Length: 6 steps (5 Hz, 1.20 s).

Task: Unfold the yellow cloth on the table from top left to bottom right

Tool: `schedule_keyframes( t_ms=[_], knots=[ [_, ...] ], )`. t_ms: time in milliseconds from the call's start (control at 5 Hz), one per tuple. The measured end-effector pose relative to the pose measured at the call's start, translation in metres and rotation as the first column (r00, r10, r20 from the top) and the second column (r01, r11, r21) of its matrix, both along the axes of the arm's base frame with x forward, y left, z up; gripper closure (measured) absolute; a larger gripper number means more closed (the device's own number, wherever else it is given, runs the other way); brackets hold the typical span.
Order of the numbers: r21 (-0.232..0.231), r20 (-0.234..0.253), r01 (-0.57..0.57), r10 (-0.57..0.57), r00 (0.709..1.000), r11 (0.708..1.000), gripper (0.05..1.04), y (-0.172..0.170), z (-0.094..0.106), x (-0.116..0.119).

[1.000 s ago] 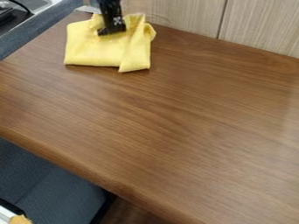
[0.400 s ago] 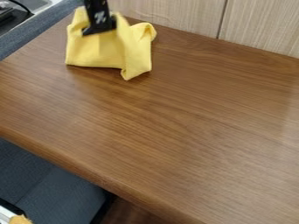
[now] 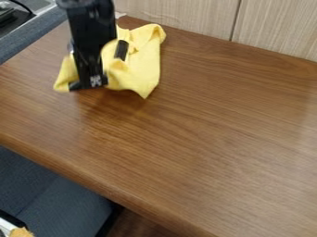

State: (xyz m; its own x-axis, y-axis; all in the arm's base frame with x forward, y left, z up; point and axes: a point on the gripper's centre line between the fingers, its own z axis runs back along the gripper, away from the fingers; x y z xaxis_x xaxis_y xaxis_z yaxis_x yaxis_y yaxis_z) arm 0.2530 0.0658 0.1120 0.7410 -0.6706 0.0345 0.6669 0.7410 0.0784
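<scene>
The gripper [image 3: 104, 69] is in among the yellow cloth [image 3: 143, 58]; whether it grips fabric, I cannot tell. The cloth sits rumpled on the table [image 3: 204, 125], upper left. Unfolding seems underway; next, draw a secured layer lower right.

arm [image 3: 82, 3] cut @ top | cloth [image 3: 143, 58] pt. hidden bhnd gripper [image 3: 104, 67] | tan obj. [image 3: 22, 232] btm-L cut, ID unclr

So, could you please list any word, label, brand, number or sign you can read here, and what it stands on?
No readable text.
Hand: pale mark, too blurred to read.
Cloth, table: no print that I can see.
</scene>
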Motion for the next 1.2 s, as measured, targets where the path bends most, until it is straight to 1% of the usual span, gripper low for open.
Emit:
schedule_keyframes(
  t_ms=[200, 400, 600, 800, 1000, 1200],
  knots=[
    [0.034, -0.011, -0.027, 0.027, 1.000, 0.999, 1.016, -0.0013, -0.0107, -0.0053],
    [0.086, -0.022, -0.012, 0.014, 1.000, 0.996, 0.999, -0.0012, -0.0160, -0.0070],
    [0.106, -0.071, -0.003, 0.011, 0.997, 0.994, 0.835, -0.0001, -0.0193, -0.0112],
    [0.113, -0.082, -0.001, 0.011, 0.997, 0.994, 0.573, -0.0008, -0.0171, -0.0115],
    [0.087, -0.087, -0.005, 0.012, 0.996, 0.996, 0.255, -0.0042, -0.0142, -0.0107],
    [0.080, -0.095, 0.004, 0.003, 0.995, 0.997, 0.067, -0.0051, -0.0119, -0.0107]
  ],
)
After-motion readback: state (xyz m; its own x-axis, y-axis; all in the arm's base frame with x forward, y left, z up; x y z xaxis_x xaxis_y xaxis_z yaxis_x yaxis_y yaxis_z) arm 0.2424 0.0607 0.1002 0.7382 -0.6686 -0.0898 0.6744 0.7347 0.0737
